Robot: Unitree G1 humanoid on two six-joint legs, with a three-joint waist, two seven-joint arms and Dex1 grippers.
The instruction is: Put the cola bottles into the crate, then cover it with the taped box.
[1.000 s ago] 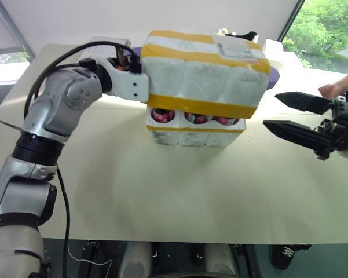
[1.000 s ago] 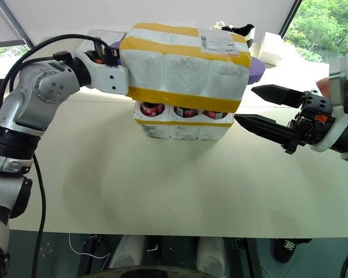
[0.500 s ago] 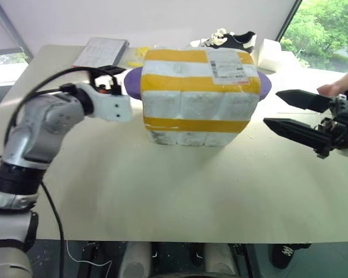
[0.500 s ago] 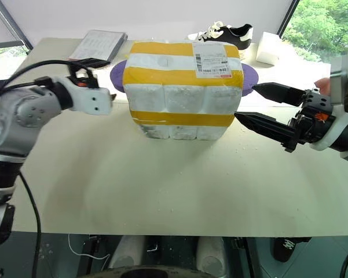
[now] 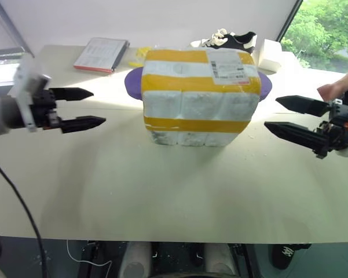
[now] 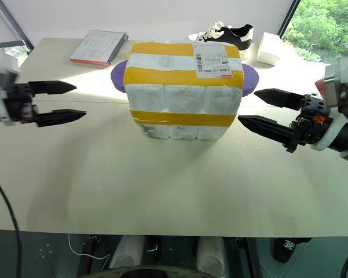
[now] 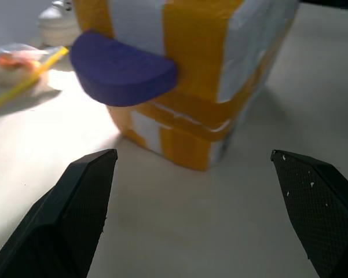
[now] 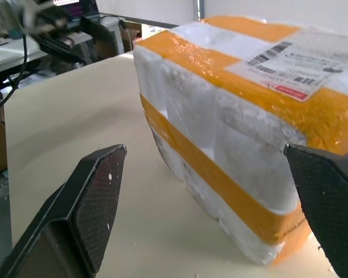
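Now the table carries the box at its middle, seated square on the crate; only the crate's lower foam edge and its yellow band show under the box's rim. No bottles visible; whether they sit inside cannot be told. Broad bare tabletop lies in front of the stack, out to the near edge, and on both sides. A purple disc juts out behind the box at left and right. Behind, toward the far edge: a book, a shoe, a white foam block. Left gripper hangs well apart from the box's left face, fingers spread wide, holding nothing. Right gripper stands near the right face, not touching, fingers likewise wide and empty. A person's hand shows at the right edge.
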